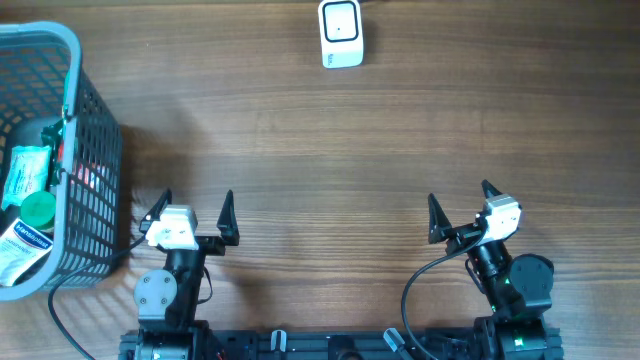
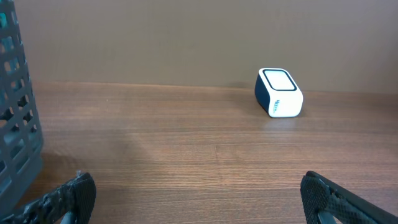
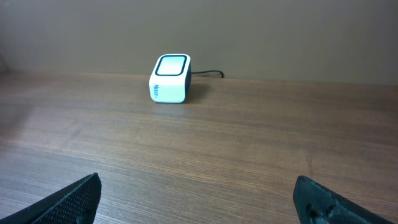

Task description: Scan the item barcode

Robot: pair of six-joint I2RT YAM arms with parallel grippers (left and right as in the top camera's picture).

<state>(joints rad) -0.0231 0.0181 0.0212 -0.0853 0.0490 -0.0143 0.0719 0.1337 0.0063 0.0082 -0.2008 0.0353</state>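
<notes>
A white barcode scanner with a dark-framed window stands at the far middle of the wooden table; it also shows in the left wrist view as the scanner and in the right wrist view as the scanner. Items lie in a grey mesh basket at the far left: a white packet, a green-capped item and a blue-and-white packet. My left gripper stands open near the front edge, right of the basket, empty. My right gripper stands open at the front right, empty.
A black cable runs from the back of the scanner. The basket wall stands close on the left of my left gripper. Bare wooden table lies between the grippers and the scanner.
</notes>
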